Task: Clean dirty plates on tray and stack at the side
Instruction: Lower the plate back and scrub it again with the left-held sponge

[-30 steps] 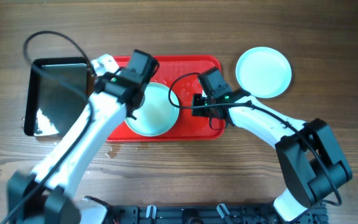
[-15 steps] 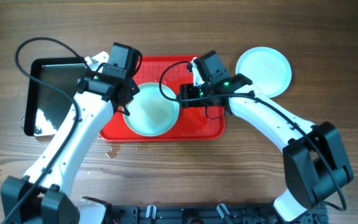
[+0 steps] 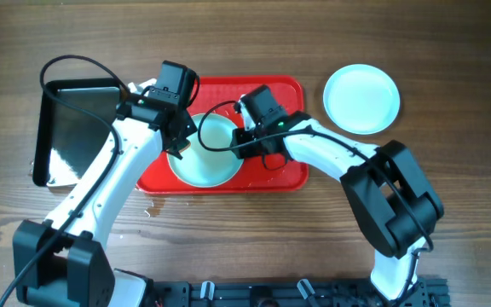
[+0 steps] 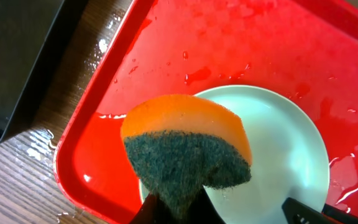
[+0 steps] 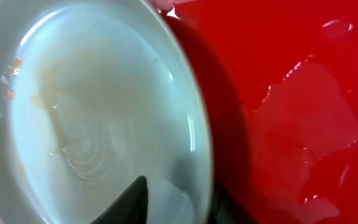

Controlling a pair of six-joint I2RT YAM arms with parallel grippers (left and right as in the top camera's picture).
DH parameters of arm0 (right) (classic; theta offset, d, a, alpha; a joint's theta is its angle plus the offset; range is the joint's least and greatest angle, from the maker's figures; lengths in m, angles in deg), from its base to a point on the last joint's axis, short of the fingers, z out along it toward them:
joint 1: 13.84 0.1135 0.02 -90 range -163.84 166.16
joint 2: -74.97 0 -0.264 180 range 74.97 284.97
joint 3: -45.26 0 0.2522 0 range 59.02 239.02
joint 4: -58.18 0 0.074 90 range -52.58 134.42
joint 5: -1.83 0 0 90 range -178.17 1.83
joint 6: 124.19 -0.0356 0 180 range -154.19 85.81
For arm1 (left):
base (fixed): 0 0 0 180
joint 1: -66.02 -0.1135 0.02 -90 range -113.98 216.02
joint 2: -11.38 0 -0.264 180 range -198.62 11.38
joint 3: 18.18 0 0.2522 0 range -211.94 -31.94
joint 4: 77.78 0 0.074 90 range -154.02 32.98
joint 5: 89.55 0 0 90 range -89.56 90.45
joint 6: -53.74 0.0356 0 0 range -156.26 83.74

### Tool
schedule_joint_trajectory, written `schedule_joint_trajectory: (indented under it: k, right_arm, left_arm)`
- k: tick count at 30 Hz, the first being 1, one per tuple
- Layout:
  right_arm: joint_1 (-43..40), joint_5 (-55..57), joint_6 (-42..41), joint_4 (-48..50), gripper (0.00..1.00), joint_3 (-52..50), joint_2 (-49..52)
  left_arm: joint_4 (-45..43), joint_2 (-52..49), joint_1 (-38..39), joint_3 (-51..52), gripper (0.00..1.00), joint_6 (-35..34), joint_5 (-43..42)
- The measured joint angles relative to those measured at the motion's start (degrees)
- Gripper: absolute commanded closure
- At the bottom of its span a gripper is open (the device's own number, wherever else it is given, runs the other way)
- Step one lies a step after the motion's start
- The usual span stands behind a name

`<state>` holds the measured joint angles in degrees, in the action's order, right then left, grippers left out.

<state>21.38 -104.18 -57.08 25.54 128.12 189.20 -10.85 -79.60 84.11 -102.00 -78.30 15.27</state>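
A pale blue-white plate (image 3: 205, 153) lies on the red tray (image 3: 271, 89), with faint brown smears near its rim in the right wrist view (image 5: 92, 106). My right gripper (image 3: 240, 136) is closing on this plate's right rim (image 5: 179, 202), one finger inside and one outside. My left gripper (image 3: 178, 145) is shut on an orange sponge with a dark green scouring face (image 4: 185, 146) and holds it over the plate's (image 4: 278, 155) left edge. Another pale plate (image 3: 362, 99) lies on the table right of the tray; I cannot tell if more lie under it.
A black glossy pan (image 3: 75, 128) sits on the table just left of the tray and shows in the left wrist view (image 4: 17, 50). Water drops and puddles lie on the tray (image 5: 303, 106) and on the wood by its left edge (image 4: 39, 146).
My right gripper has moved left across the tray and is closing on the plate's right rim. My left gripper with the sponge has shifted a little and hangs over the plate's left side.
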Motion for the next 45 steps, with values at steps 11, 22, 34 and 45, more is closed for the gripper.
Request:
schedule_joint_trajectory:
  k: [11,22,34,45]
  right_arm:
    - [0.20,4.92,-3.76,-1.75,0.96,0.87,0.52]
    - [0.09,8.68,-5.60,-4.68,0.96,1.95,0.46]
    - [-7.85,6.14,-5.35,-5.44,0.96,1.99,0.46]
    - [-6.51,6.45,-5.31,-5.97,0.96,2.10,0.42]
  left_arm:
    - [-4.00,-1.33,1.07,0.33,0.96,2.91,-8.87]
    - [-6.93,-13.73,5.97,0.35,0.96,2.91,-14.12]
    - [-7.67,-14.25,4.59,0.37,0.96,2.78,-12.57]
    - [-16.15,-14.32,6.71,0.39,0.96,4.74,-19.06]
